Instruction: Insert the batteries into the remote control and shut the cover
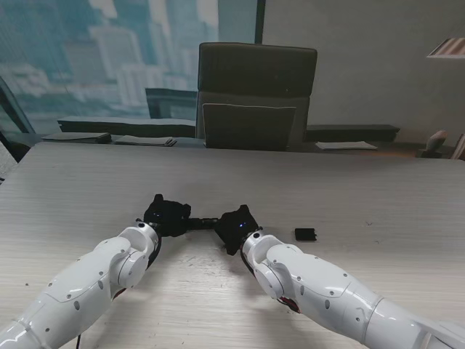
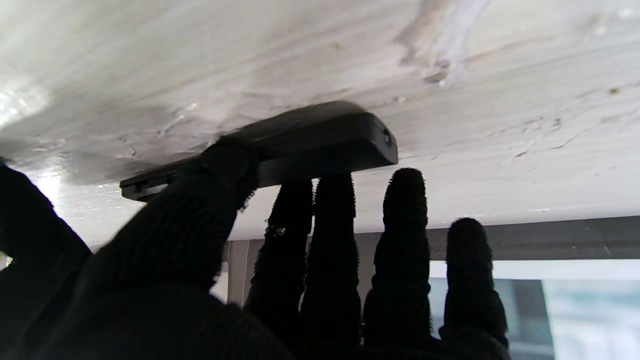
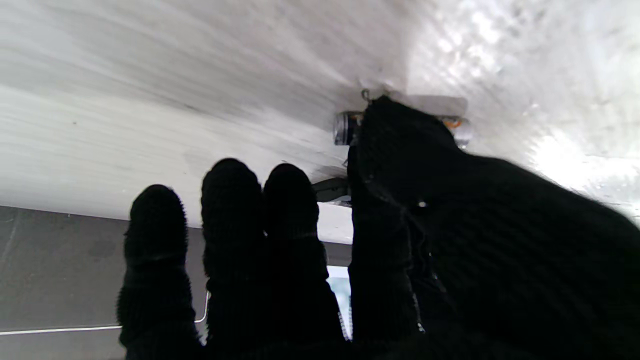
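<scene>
One battery (image 3: 452, 127) lies on the table under our right hand (image 1: 237, 227), thumb and forefinger closing on it, not yet lifted. Our left hand (image 1: 166, 215) clamps the remote control (image 2: 320, 145) flat; its cover (image 1: 305, 234) waits aside, so installing remains.

You were working in an office: a long pale wood-grain table (image 1: 305, 182), a dark high-backed chair (image 1: 256, 94) at its far side, and a big window (image 1: 123, 51) on the far left overlooking city towers (papers (image 1: 346, 145) lay beyond the table).
</scene>
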Available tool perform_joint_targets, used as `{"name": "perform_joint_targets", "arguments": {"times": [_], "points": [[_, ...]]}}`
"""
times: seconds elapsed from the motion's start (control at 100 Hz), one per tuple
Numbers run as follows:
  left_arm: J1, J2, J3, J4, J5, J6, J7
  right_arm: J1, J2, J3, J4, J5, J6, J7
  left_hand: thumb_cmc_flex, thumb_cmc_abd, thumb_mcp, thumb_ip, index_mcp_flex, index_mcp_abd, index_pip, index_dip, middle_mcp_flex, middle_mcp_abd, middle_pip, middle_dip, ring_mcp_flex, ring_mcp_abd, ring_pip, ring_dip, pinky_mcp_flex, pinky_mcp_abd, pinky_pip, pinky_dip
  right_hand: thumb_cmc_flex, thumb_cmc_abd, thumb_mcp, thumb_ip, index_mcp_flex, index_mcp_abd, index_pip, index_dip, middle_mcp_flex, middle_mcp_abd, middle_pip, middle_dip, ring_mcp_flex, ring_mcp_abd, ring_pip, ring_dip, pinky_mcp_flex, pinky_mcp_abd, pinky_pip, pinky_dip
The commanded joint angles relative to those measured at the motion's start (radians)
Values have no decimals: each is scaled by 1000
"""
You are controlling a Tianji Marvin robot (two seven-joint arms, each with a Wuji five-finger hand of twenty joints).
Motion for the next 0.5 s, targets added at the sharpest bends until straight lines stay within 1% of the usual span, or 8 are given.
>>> {"name": "perform_joint_targets", "arguments": {"times": [0.0, 0.18, 0.38, 0.4, 0.49], "points": [[29, 1, 16, 7, 5, -9, -40, 1, -1, -2, 7, 3, 0, 13, 60, 52, 60, 45, 83, -137, 105, 35, 100, -22, 20, 16, 19, 7, 8, 11, -1, 12, 25, 19, 35, 10, 25, 18, 2, 5, 16, 33, -21, 31, -9, -16, -16, 13, -16, 14, -25, 35, -24, -15], [33, 3, 16, -7, 15, -10, -42, 3, -7, 3, 22, 12, 8, 1, 58, 55, 58, 45, 84, -134, 104, 35, 99, -21, 21, 14, 17, 9, 6, 11, -2, 13, 25, 19, 23, 34, 16, 29, -27, 28, 9, 41, -52, 36, -44, -30, -50, 21, -74, 4, -55, 43, -62, -35], [34, 3, 17, -12, 19, -12, -44, -9, -3, 28, 15, 3, 5, -19, 58, 56, 55, 46, 86, -139, 105, 35, 99, -21, 23, 12, 18, 9, 6, 11, -2, 12, 24, 19, 4, 40, 7, 31, -77, 59, -17, 25, -94, 45, -58, -26, -82, 22, -102, 1, -69, 39, -71, -41], [34, 3, 18, -12, 19, -13, -44, -10, -2, 30, 14, 2, 5, -21, 58, 57, 55, 46, 84, -131, 103, 34, 100, -21, 23, 12, 18, 9, 6, 11, -2, 12, 24, 19, 2, 40, 6, 31, -80, 61, -18, 24, -97, 46, -59, -25, -85, 21, -104, 1, -69, 39, -71, -41], [33, 3, 20, -12, 20, -12, -45, -14, 0, 40, 9, -3, 2, -26, 60, 57, 54, 47, 85, -133, 103, 34, 99, -21, 23, 11, 18, 9, 5, 11, -2, 12, 24, 19, -4, 41, 0, 31, -92, 75, -28, 15, -104, 47, -61, -19, -88, 22, -108, 2, -72, 39, -72, -42]]}}
